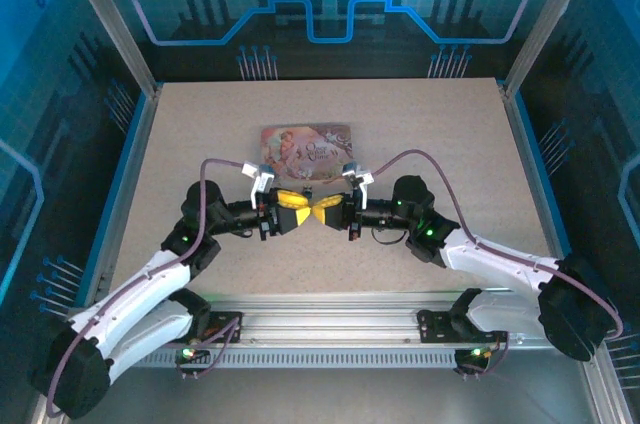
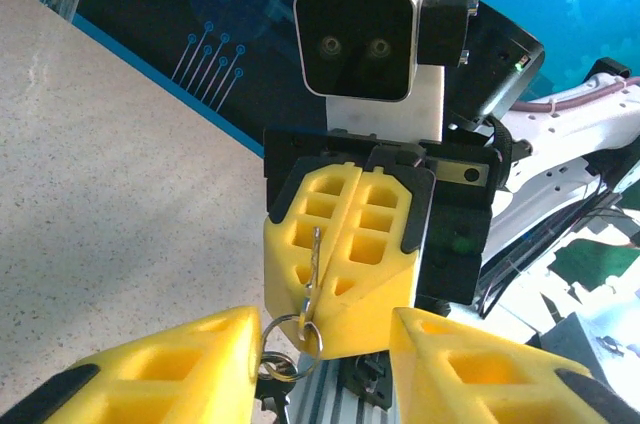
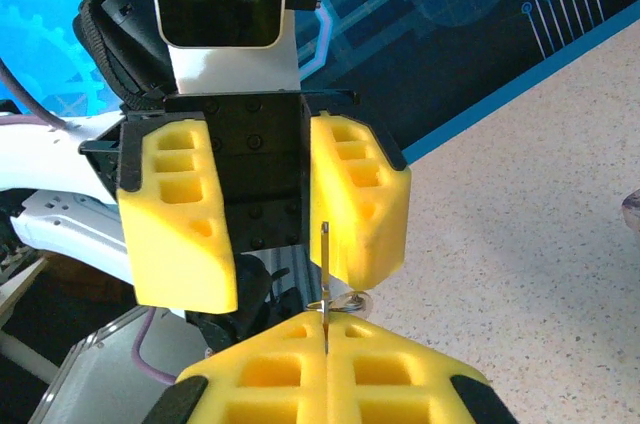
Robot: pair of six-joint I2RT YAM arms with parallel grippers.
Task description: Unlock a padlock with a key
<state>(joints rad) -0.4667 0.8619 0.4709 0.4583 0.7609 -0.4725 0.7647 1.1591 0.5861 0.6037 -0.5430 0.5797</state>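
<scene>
The left gripper (image 3: 283, 279) has its yellow fingers spread wide apart. The thin key (image 3: 325, 269) sticks straight out, its long side pointing at that gap. The right gripper (image 2: 325, 319) pinches the key between fingers pressed together. A small ring (image 2: 290, 332) sits by the key. The pink tin (image 1: 306, 147) has writing on it.

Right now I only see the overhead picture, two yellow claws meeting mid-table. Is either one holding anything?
Observer: Yes. The left wrist view shows the right gripper shut on a thin key.
Operator: And the other claw?
Observer: The right wrist view shows the left gripper open, fingers apart.
Operator: Anything dangling?
Observer: A small metal ring hangs from the key.
</scene>
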